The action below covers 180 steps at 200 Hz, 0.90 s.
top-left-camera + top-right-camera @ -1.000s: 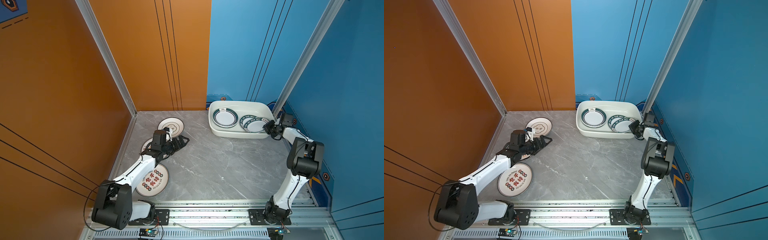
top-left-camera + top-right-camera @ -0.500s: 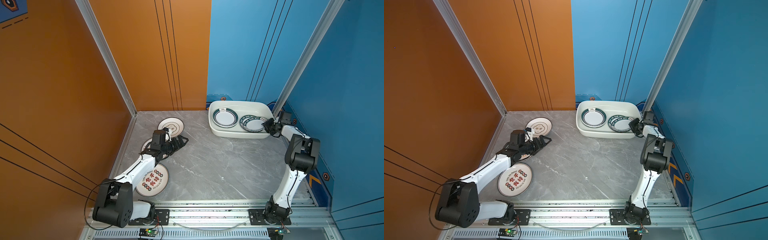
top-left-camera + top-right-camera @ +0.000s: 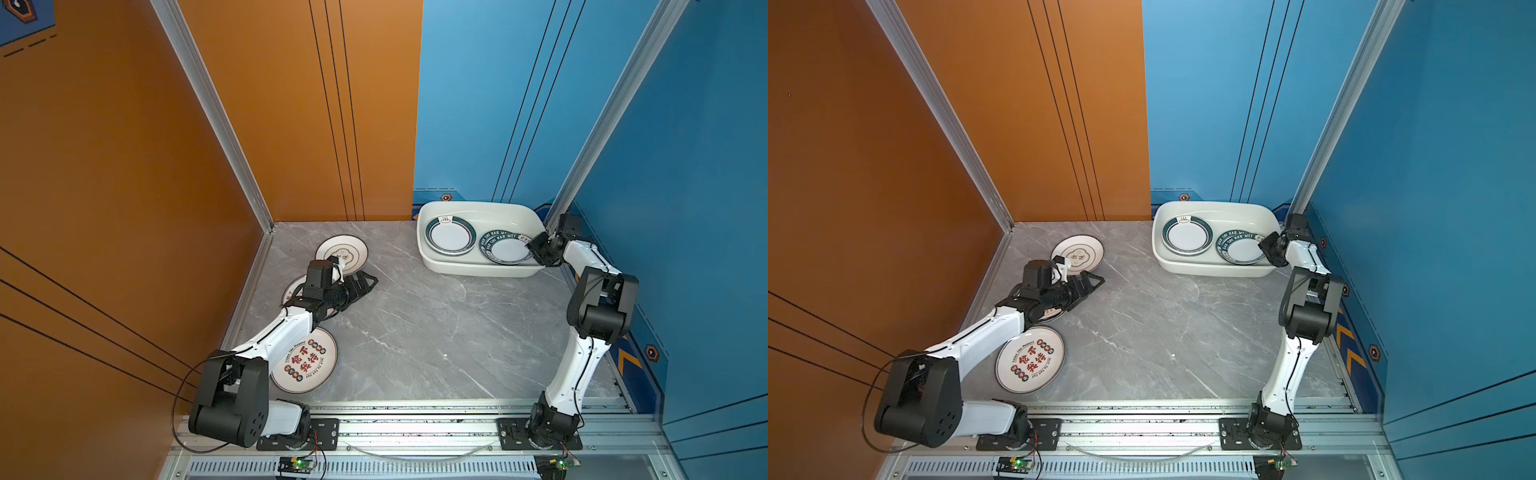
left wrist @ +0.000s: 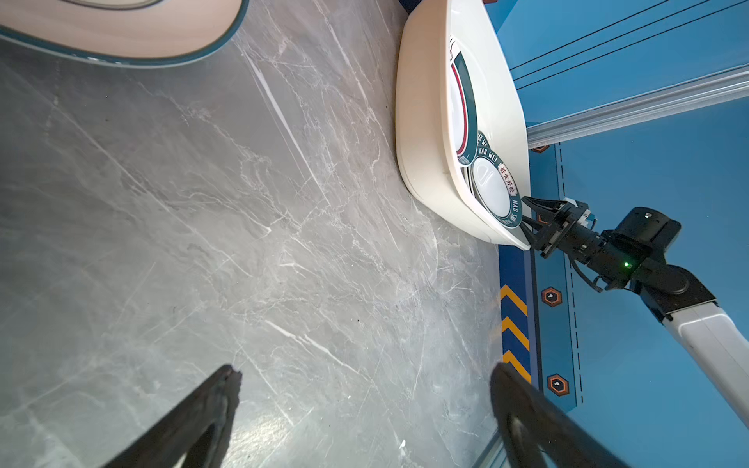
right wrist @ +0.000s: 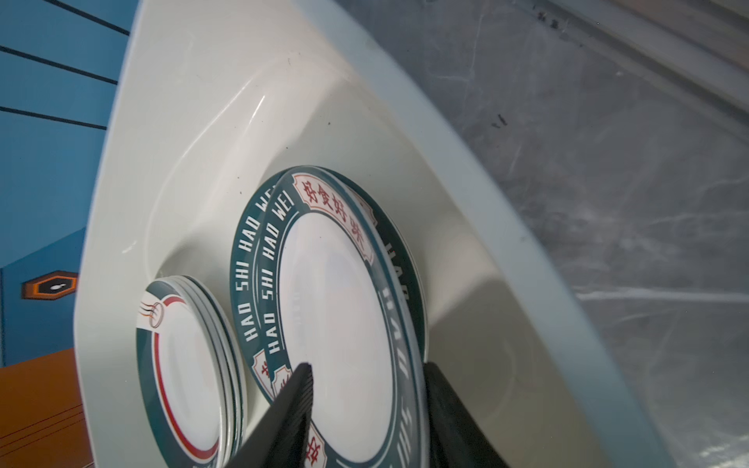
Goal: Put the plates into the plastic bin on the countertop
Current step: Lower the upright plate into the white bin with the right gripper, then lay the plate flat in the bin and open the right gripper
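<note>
The white plastic bin (image 3: 478, 270) stands at the back right of the countertop (image 3: 436, 332). It holds a stack of red-lined plates (image 5: 186, 356) and two dark-green lettered plates (image 5: 336, 304). My right gripper (image 5: 369, 366) is open at the bin's right end, its fingers on either side of the top lettered plate's rim. On the left lie a quatrefoil plate (image 3: 341, 254), a plate (image 3: 293, 289) half hidden under my left arm, and a plate with Chinese characters (image 3: 305, 361). My left gripper (image 4: 364, 368) is open and empty, low over bare countertop to the right of these plates.
Orange walls close the left and back left, blue walls the back right and right. An aluminium rail (image 3: 415, 409) runs along the front edge. Grey countertop (image 3: 1163, 332) lies between the left plates and the bin.
My right gripper's jaws have parted from the lettered plate's rim, and the arm's elbow has swung a little. The left arm has hardly moved.
</note>
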Each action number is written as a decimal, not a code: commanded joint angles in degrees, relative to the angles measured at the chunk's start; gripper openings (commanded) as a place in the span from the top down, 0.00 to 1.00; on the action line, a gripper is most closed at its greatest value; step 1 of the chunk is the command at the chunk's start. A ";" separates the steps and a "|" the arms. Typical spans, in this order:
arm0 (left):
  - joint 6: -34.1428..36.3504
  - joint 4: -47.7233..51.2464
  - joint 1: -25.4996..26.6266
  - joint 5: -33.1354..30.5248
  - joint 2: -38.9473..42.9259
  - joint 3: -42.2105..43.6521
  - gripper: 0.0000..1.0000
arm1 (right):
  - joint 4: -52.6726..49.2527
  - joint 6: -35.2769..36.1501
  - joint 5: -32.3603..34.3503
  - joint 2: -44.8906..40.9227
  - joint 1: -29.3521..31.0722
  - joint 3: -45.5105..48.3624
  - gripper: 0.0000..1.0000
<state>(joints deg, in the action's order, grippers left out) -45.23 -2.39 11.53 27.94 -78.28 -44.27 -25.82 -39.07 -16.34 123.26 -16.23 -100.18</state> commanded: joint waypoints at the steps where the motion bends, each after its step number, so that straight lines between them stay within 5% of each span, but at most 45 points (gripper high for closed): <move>1: 0.28 -1.43 -0.47 1.70 -0.47 0.21 0.02 | -10.19 4.80 5.26 1.79 1.45 -5.49 0.53; 123: 0.62 -1.73 -2.71 2.91 0.41 1.35 0.02 | -12.49 6.35 9.76 1.56 2.96 -7.22 0.53; 180: 3.63 2.17 -7.93 -1.24 -2.23 -3.66 0.02 | -6.58 7.42 9.31 -10.31 6.57 -0.13 0.53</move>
<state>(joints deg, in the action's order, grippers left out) -44.49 -2.81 6.24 29.34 -78.74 -44.29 -35.48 -33.32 -7.64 122.63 -12.23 -103.79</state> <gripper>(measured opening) 0.979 0.470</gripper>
